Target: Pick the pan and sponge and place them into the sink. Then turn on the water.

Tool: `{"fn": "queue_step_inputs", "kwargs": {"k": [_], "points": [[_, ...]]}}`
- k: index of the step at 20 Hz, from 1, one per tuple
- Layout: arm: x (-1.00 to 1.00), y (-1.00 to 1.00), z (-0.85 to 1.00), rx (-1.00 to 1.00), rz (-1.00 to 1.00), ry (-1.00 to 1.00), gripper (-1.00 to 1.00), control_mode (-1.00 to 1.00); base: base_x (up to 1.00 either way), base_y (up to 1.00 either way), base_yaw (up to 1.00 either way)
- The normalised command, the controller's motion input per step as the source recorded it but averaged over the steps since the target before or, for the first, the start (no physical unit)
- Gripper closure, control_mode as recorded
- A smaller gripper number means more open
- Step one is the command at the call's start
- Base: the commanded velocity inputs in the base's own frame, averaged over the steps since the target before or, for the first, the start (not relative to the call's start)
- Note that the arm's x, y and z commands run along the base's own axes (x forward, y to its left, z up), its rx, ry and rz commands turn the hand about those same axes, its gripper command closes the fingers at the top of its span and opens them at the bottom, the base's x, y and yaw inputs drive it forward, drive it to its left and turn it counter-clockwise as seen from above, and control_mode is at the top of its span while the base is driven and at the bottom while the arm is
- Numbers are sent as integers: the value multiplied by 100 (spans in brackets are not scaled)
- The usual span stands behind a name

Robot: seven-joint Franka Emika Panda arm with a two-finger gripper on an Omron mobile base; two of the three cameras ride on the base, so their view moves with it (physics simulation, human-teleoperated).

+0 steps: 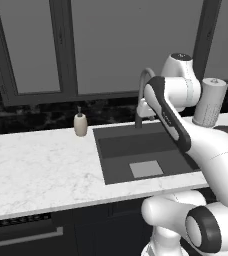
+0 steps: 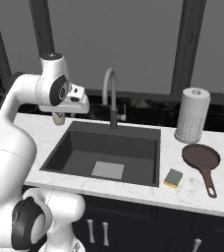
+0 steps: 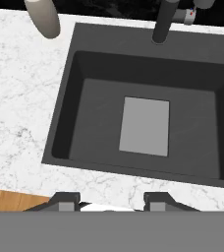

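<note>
The reddish-brown pan (image 2: 201, 156) lies on the white counter right of the sink (image 2: 74, 147), its thin handle pointing toward the front edge. The yellow sponge (image 2: 173, 177) lies beside the pan, between it and the sink's right rim. The dark sink (image 3: 70, 108) has a light grey patch on its floor and nothing in it. My gripper (image 3: 111, 201) hangs above the sink's front left part, looking down into it. Its fingers stand apart and hold nothing. The arched grey faucet (image 2: 111, 93) stands behind the basin; no water is in view.
A paper towel roll (image 2: 192, 115) stands upright behind the pan. A beige soap dispenser (image 1: 80, 124) stands on the counter behind the sink's left corner. Dark windows back the counter, and dark cabinets run below its front edge.
</note>
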Motion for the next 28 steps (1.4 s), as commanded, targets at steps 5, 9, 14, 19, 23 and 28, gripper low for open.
{"fn": "queue_step_inputs", "kwargs": {"k": [5, 9, 14, 19, 23, 28], "points": [[0, 0, 0, 0, 0, 0, -100, 100, 0, 0, 0], [0, 0, 0, 0, 0, 0, -100, 100, 0, 0, 0], [0, 0, 0, 0, 0, 0, -100, 100, 0, -17, 0], [0, 0, 0, 0, 0, 0, -100, 100, 0, -60, 0], [0, 0, 0, 0, 0, 0, -100, 100, 0, -78, 0], [0, 0, 0, 0, 0, 0, -100, 100, 0, -48, 0]]}}
